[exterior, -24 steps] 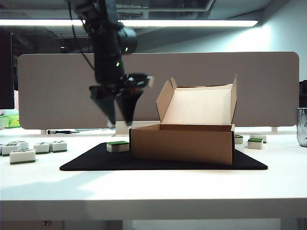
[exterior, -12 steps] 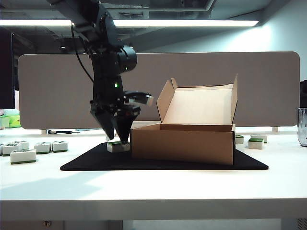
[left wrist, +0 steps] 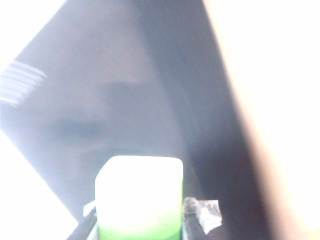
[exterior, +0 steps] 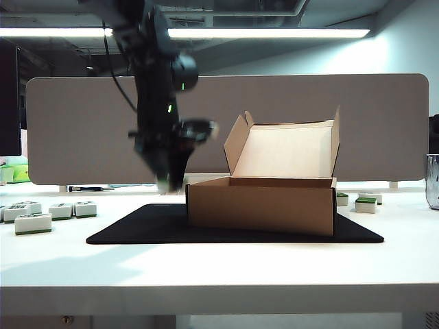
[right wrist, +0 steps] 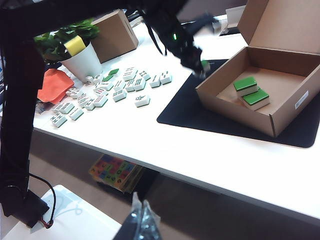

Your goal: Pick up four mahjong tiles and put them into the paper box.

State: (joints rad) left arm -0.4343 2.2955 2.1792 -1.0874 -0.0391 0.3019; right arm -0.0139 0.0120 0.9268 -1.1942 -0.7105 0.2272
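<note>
My left gripper (exterior: 169, 179) is shut on a mahjong tile (left wrist: 139, 192), a white block with a green layer, and holds it just above the black mat (left wrist: 125, 100), close to the left wall of the paper box (exterior: 260, 209). In the exterior view the arm is blurred and the tile cannot be made out. The right wrist view shows the brown box (right wrist: 230, 107) open, with two green-backed tiles (right wrist: 246, 84) (right wrist: 256, 96) lying inside. My right gripper (right wrist: 142, 220) is shut and empty, off the table's front edge, over the floor.
Several loose tiles (right wrist: 125, 85) lie on the white table left of the mat (exterior: 137, 229), and a few more (exterior: 365, 204) right of the box. A potted plant (right wrist: 82, 62), an orange cloth (right wrist: 52, 85) and a small cardboard box (right wrist: 115, 32) stand beyond them.
My left gripper came down onto the tile on the mat beside the box, closed on it and lifted it; that spot on the mat is now bare. The right arm stayed still.
</note>
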